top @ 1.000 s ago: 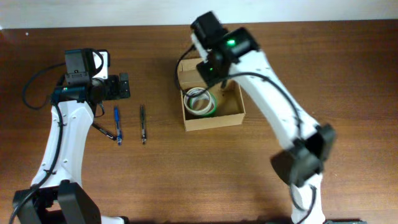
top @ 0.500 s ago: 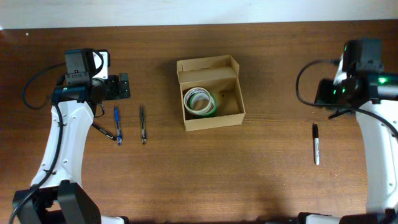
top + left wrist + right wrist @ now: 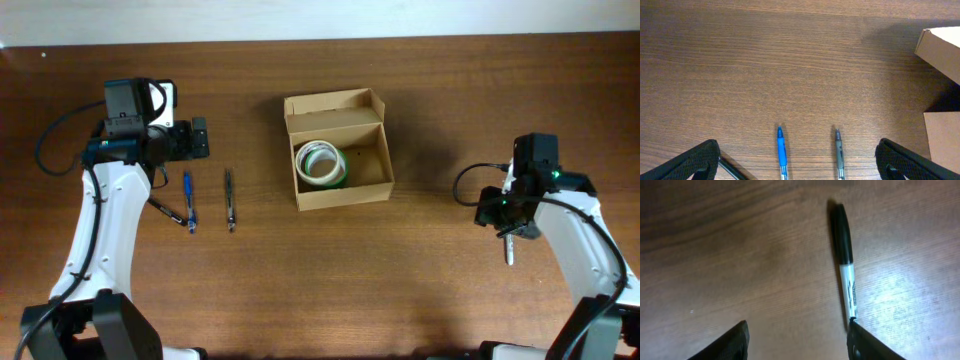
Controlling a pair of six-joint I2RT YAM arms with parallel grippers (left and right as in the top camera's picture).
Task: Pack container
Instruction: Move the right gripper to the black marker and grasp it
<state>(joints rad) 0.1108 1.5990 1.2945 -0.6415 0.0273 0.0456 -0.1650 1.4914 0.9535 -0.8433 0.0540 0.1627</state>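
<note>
A big brown table [image 3: 300, 290] has an open box [image 3: 345, 194] near its middle, far from both claws, with the lid standing up at the back. The left claw [image 3: 202, 139] is wide open and holds nothing. The right claw [image 3: 797, 340] is low, open and holds nothing. Tape rolls [image 3: 320, 163] sit in the box. A black marker [image 3: 845, 260] lies by one right finger. A blue pen [image 3: 188, 195] and a grey pen [image 3: 230, 198] lie by the left claw.
</note>
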